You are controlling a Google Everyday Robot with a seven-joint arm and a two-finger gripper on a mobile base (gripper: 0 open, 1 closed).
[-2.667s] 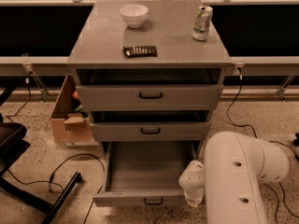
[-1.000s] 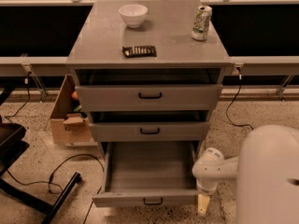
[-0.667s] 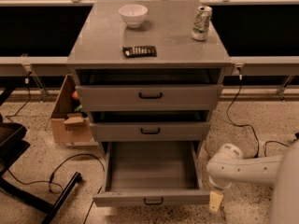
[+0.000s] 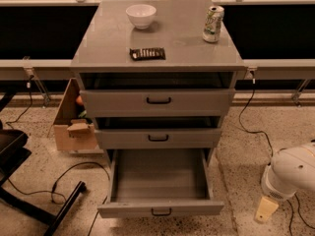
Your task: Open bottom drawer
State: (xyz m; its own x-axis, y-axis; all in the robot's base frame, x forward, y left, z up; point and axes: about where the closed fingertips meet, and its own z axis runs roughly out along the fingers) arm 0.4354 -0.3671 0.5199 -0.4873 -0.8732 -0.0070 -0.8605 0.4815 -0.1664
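Observation:
The bottom drawer (image 4: 160, 208) of the grey cabinet is pulled far out. Its low front panel carries a small black bar handle (image 4: 161, 212), and its plain grey inside holds nothing. The two drawers above it, the middle drawer (image 4: 158, 138) and the top drawer (image 4: 158, 101), stand slightly ajar. My gripper (image 4: 266, 210) hangs at the lower right, off to the right of the drawer front and clear of it, below the white arm (image 4: 293, 173). It holds nothing that I can see.
On the cabinet top sit a white bowl (image 4: 141, 15), a drinks can (image 4: 213, 23) and a dark flat packet (image 4: 147, 53). A cardboard box (image 4: 74, 124) stands left of the cabinet. Cables (image 4: 64, 178) and a black chair base (image 4: 19, 181) lie on the floor at left.
The arm has swung away to the right, from in front of the drawer's right corner to the frame's lower right edge. The bottom drawer stays pulled out.

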